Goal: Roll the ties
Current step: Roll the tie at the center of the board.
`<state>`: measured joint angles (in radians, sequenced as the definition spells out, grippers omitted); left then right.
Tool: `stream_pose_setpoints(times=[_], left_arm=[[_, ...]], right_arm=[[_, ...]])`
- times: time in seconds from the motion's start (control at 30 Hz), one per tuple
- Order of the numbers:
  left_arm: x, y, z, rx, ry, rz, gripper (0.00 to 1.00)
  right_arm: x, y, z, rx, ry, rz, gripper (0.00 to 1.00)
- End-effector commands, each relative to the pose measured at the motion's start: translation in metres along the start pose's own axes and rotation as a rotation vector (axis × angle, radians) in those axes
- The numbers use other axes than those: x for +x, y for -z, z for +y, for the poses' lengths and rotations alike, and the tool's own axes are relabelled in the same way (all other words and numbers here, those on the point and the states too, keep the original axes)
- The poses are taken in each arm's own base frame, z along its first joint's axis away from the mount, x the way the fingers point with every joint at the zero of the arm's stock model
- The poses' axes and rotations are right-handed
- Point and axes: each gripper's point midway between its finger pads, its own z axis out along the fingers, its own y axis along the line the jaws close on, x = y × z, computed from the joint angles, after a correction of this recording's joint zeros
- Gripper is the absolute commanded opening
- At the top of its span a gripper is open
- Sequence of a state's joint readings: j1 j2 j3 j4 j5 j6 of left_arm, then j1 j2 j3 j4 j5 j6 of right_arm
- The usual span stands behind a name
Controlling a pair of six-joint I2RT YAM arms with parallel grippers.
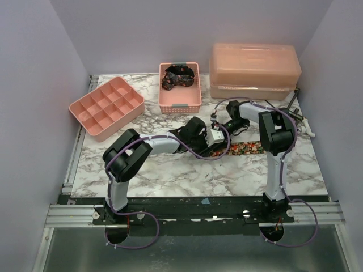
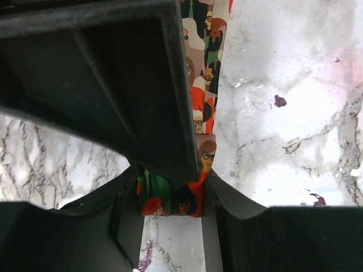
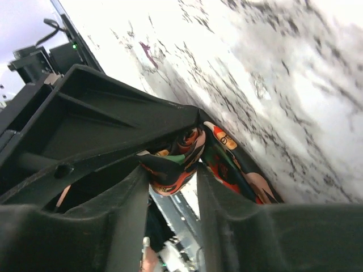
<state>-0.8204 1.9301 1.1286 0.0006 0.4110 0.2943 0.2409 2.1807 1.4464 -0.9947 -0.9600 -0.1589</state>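
The tie (image 2: pixel 199 85) was smooth printed cloth with a faint sheen. The table (image 1: pixel 187 175) had a glossy marble-look top. The basket (image 1: pixel 180 103), divided tray (image 1: pixel 116 124) and lidded box (image 1: pixel 254 65) were pink plastic, the box translucent. The left gripper (image 2: pixel 173 198) had matt black plastic fingers (image 2: pixel 113 85).

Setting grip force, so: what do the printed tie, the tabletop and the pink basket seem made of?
The printed tie: woven fabric, perhaps silk or polyester; it folds and bunches softly. The tabletop: marble-pattern surface, glossy with glare; stone or laminate, cannot tell. The pink basket: moulded plastic, matte, with slotted walls.
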Motion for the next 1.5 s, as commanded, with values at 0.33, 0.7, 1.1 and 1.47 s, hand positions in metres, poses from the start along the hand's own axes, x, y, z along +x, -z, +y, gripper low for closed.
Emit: stream_pose_setpoints(times=[0.33,0.7,1.1,1.47], left_arm=[[0.033,0.014,-0.013,0.073,0.085,-0.014,0.60],[-0.017,0.024,-0.006,0.086,-0.046,-0.399,0.78],[-0.016,-0.016,-0.001,0.051,-0.144,-0.338,0.47],[0.052,-0.004,-0.014,0.070,-0.030,-0.015,0.21]], right_arm=[[0.015,-0.011,-0.037,-0.052,-0.057,0.062,0.01],[0.023,-0.021,-0.067,-0.148,-0.119,0.100,0.01],[0.033,-0.019,-0.067,-0.126,-0.140,0.117,0.01],[-0.012,0.034,-0.012,0.037,0.037,-0.090,0.57]])
